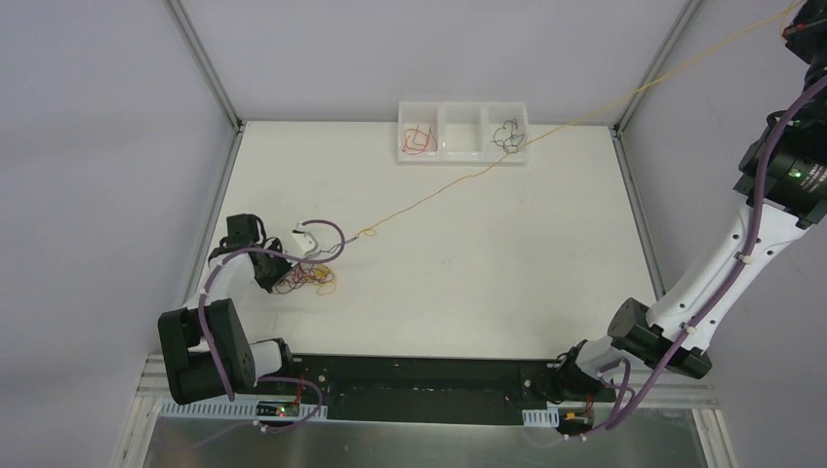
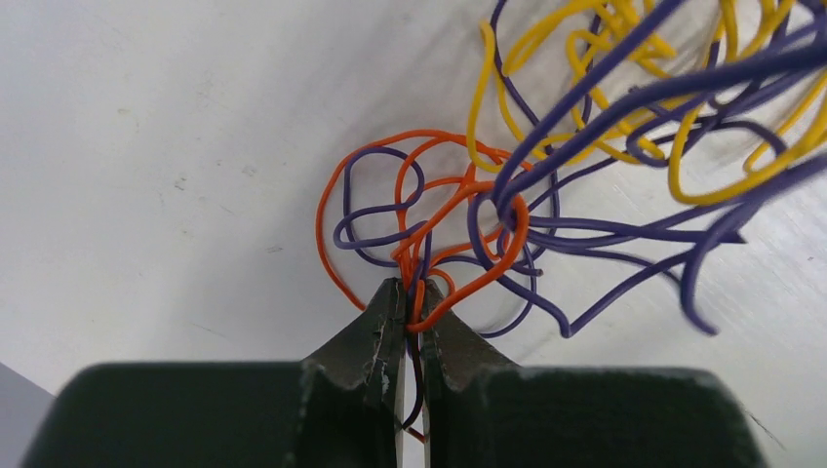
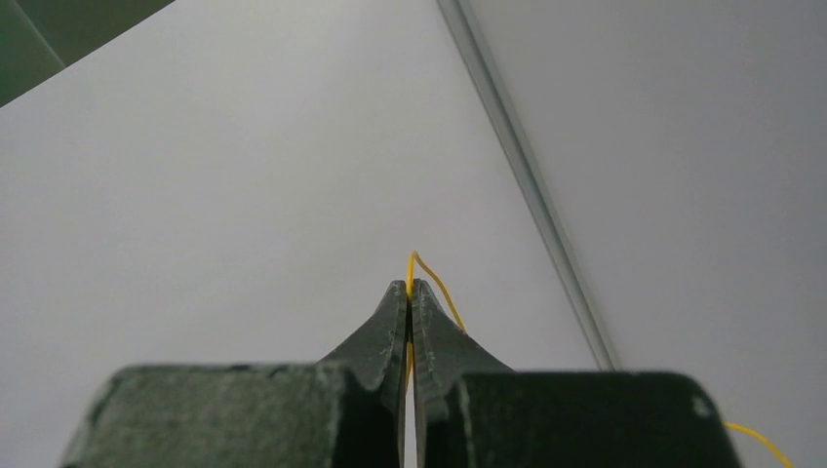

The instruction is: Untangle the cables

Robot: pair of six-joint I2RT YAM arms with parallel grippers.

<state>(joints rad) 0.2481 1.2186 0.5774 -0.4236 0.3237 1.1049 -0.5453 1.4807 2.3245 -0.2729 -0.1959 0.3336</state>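
A tangle of orange, purple and yellow cables (image 1: 310,278) lies at the table's left side. My left gripper (image 1: 283,278) is down at it, shut on orange and purple strands (image 2: 414,292); orange loops (image 2: 429,195), purple loops (image 2: 605,234) and yellow loops (image 2: 585,107) spread beyond the tips. One yellow cable (image 1: 546,136) runs taut from the tangle up to the far right. My right gripper (image 1: 792,27) is raised high at the top right, shut on that yellow cable's end (image 3: 414,268).
A white three-compartment tray (image 1: 463,132) stands at the table's back edge, with a red cable (image 1: 419,139) in its left bin and a dark cable (image 1: 508,135) in its right bin. Aluminium frame posts (image 1: 649,73) rise at the back corners.
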